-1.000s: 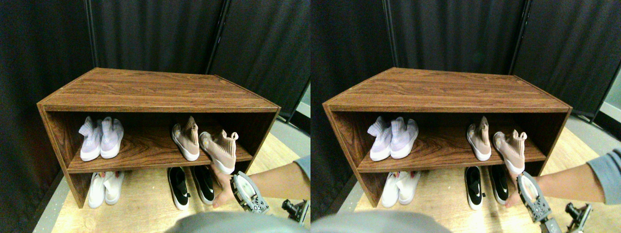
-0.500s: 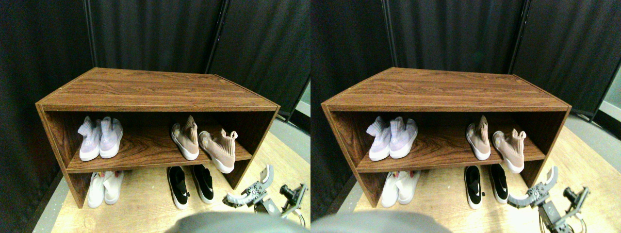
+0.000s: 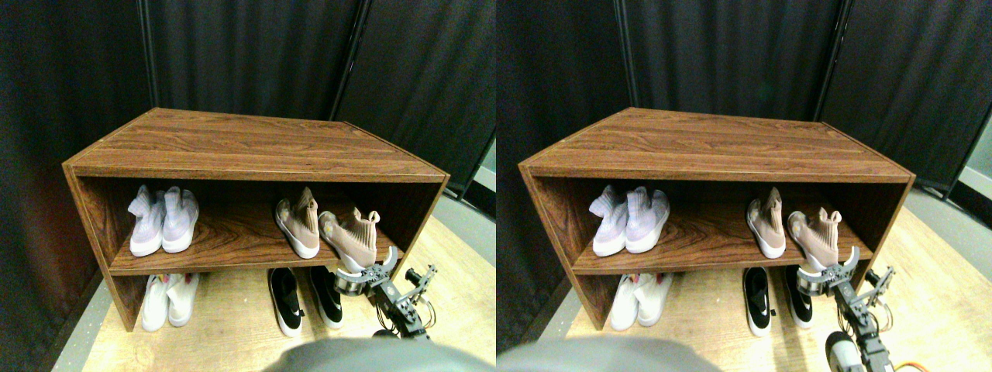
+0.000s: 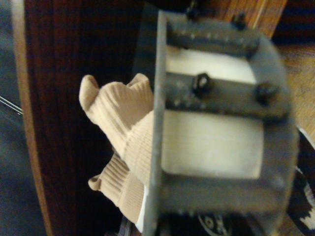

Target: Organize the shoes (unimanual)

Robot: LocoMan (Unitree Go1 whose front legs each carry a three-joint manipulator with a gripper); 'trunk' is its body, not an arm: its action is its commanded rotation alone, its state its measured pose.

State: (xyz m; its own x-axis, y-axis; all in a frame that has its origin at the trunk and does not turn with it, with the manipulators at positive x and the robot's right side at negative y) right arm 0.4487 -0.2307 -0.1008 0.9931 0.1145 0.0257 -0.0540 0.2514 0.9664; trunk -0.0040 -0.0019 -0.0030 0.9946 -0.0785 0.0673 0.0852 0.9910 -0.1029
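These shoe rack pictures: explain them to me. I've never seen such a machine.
A walking robot with an arm looks at a wooden shoe rack. The wide picture is two nearly equal forward views side by side; the other comes from a camera on the arm. On the shelf stand a lavender pair and two beige shoes; the right beige shoe sits askew, overhanging the edge. On the floor below are white and black pairs. The tool, jaws spread, is at that shoe's toe and holds nothing.

Wooden shelf [image 3: 248,147], black curtains [image 3: 256,54], wood floor [image 3: 232,325]
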